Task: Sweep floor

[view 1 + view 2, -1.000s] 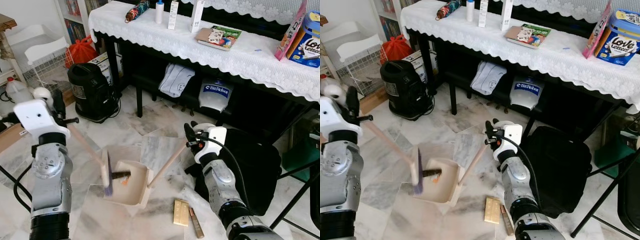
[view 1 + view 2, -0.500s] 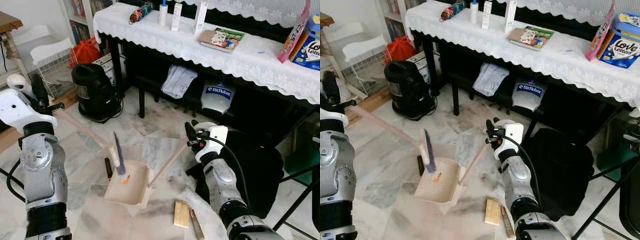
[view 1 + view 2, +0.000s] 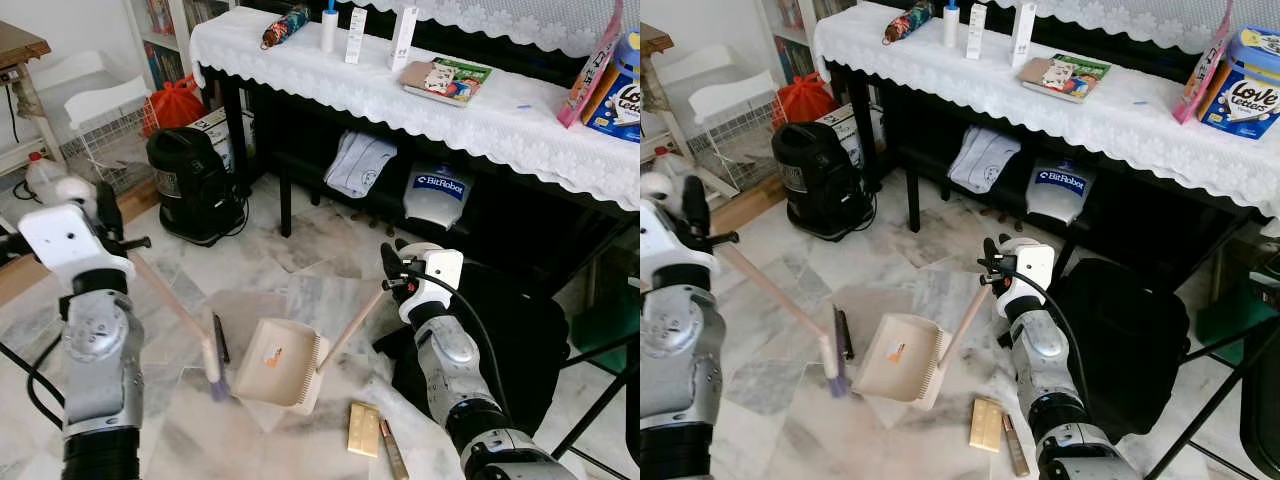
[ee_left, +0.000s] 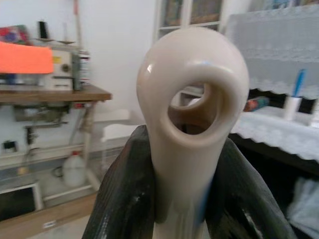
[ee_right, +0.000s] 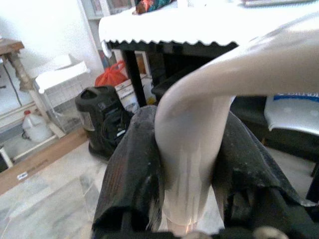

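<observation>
Marble floor (image 3: 300, 250), lace-covered desk behind. I'm watching the left claw (image 4: 174, 199), clenched on the broom (image 3: 212, 360), draw the head back off the dustpan (image 3: 280, 362) since half a second ago; the right claw (image 5: 187, 174) is gripping the pan's handle. Orange scrap (image 3: 270, 354) aboard; black stick (image 3: 219, 337) remains.

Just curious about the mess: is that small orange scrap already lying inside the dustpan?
Yes, the orange scrap lies on the dustpan tray.
</observation>
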You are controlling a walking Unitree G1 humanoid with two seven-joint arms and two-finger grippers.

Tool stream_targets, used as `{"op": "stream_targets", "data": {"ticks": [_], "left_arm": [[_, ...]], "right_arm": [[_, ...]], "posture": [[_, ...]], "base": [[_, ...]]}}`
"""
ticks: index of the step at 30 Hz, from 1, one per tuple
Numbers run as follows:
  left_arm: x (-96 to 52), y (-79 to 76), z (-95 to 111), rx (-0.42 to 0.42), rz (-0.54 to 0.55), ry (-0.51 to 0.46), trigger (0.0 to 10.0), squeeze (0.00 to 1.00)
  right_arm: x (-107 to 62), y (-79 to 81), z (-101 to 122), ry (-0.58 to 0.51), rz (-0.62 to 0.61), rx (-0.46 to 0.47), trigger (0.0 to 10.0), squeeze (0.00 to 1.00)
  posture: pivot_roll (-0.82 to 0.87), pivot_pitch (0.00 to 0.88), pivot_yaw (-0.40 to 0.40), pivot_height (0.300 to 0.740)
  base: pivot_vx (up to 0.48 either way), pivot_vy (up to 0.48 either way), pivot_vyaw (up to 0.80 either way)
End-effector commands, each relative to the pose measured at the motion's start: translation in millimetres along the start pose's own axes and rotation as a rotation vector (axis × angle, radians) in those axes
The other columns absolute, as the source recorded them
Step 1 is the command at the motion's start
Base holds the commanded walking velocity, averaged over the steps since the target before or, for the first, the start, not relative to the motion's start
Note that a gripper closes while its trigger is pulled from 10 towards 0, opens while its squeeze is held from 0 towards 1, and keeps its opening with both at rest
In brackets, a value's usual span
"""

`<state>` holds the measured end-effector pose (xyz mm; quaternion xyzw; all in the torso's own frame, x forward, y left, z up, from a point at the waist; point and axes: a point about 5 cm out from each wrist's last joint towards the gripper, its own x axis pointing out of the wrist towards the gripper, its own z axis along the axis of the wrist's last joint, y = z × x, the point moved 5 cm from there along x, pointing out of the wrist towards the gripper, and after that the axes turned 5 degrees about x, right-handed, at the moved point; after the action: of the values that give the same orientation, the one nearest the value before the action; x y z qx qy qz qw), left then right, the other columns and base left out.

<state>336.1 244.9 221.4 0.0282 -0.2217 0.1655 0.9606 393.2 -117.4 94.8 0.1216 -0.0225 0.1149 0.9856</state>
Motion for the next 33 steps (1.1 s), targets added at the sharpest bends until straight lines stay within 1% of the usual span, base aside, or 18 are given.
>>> {"op": "stream_targets", "data": {"ticks": [1,2,4,12,14,26,33], "left_arm": [[4.0,-0.3,13.4,-0.008,-0.004,-0.06,10.0,0.0],[3.5,-1.5,12.4,-0.01,-0.007,-0.057,10.0,0.0],[2.9,-2.3,11.5,-0.01,-0.009,-0.054,10.0,0.0],[1.6,-4.5,7.9,-0.011,-0.016,-0.044,10.0,0.0],[1.9,-6.0,7.6,-0.014,-0.021,-0.044,10.0,0.0],[1.8,-7.7,6.8,-0.012,-0.027,-0.041,10.0,0.0],[2.6,-7.2,6.8,-0.011,-0.026,-0.041,10.0,0.0]], "right_arm": [[9.3,5.0,23.9,-0.084,0.013,-0.006,10.0,0.0],[9.3,6.8,25.2,-0.094,0.016,-0.02,10.0,0.0],[9.7,8.3,26.1,-0.101,0.015,-0.019,10.0,0.0],[12.1,11.0,25.1,-0.093,0.001,0.004,10.0,0.0],[12.4,10.0,24.4,-0.088,-0.007,0.015,10.0,0.0],[13.5,9.8,26.7,-0.096,-0.018,0.008,10.0,0.0],[13.9,10.7,27.6,-0.102,-0.022,0.003,10.0,0.0]], "posture": [[0.06,0.0,-0.046,0.74],[0.06,0.0,-0.047,0.74],[0.06,0.0,-0.046,0.74],[0.06,0.0,-0.041,0.74],[0.06,0.0,-0.041,0.74],[0.06,0.0,-0.038,0.74],[0.06,0.0,-0.036,0.74]], "base": [[0.0,0.476,-0.8],[0.0,0.476,0.0],[0.0,0.476,0.0],[0.0,0.476,0.0],[0.0,0.476,-0.79],[0.0,0.476,-0.76],[0.0,0.475,0.0]]}}
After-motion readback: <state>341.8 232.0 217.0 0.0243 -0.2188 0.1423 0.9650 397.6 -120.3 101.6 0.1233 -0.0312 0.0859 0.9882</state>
